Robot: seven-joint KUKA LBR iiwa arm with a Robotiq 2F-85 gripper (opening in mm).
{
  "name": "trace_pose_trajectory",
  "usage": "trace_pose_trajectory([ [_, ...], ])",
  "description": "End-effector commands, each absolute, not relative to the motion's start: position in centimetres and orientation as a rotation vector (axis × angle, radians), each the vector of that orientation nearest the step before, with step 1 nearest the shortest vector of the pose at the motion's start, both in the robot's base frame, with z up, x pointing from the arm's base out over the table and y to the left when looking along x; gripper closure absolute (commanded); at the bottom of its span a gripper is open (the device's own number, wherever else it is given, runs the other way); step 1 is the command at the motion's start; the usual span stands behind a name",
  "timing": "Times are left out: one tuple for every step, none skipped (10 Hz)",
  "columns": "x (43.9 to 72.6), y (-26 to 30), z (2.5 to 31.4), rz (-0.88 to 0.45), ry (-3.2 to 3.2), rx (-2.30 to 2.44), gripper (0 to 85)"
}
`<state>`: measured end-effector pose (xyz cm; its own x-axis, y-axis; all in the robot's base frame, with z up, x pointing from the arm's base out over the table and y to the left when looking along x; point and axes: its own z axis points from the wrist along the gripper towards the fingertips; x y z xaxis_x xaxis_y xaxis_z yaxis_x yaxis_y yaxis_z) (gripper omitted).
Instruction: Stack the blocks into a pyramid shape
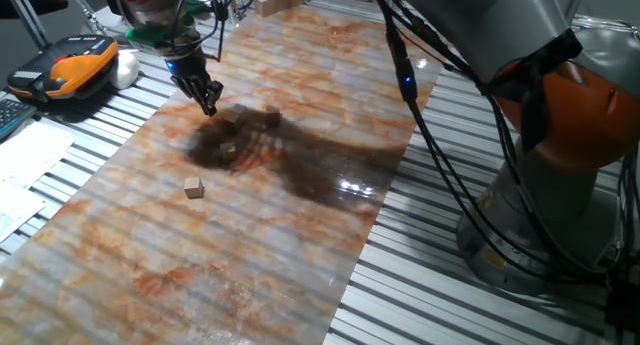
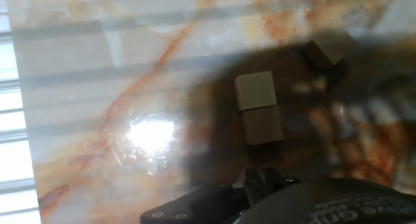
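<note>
Blocks (image 1: pixel 194 188) scattered on marbled tabletop (image 1: pixel 250 245), gripper (image 1: pixel 209 107) above them, fingers together, holding nothing

On the desk (image 1: pixel 120 275), two blocks (image 2: pixel 255 91) (image 2: pixel 262 126) are sitting touching each other, a third (image 2: pixel 329 49) is lying near them, and one block (image 1: pixel 194 188) is lying well apart, nearer the camera.
</note>
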<state>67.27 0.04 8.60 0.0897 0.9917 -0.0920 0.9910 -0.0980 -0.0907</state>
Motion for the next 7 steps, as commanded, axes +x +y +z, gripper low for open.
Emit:
trace_pose_trajectory([
  [67.32,0.0,8.64,0.185,-2.116,-2.31,68.0],
  [67.34,-0.1,8.72,0.157,-2.129,-2.304,68.0],
  [67.32,-0.16,8.81,0.131,-2.137,-2.3,68.0],
  [67.31,-0.12,8.84,0.132,-2.139,-2.299,68.0],
  [67.3,-0.09,8.91,0.129,-2.141,-2.297,68.0],
  [67.3,-0.09,8.92,0.125,-2.143,-2.296,68.0],
  [67.28,-0.1,8.92,0.119,-2.14,-2.299,68.0],
])
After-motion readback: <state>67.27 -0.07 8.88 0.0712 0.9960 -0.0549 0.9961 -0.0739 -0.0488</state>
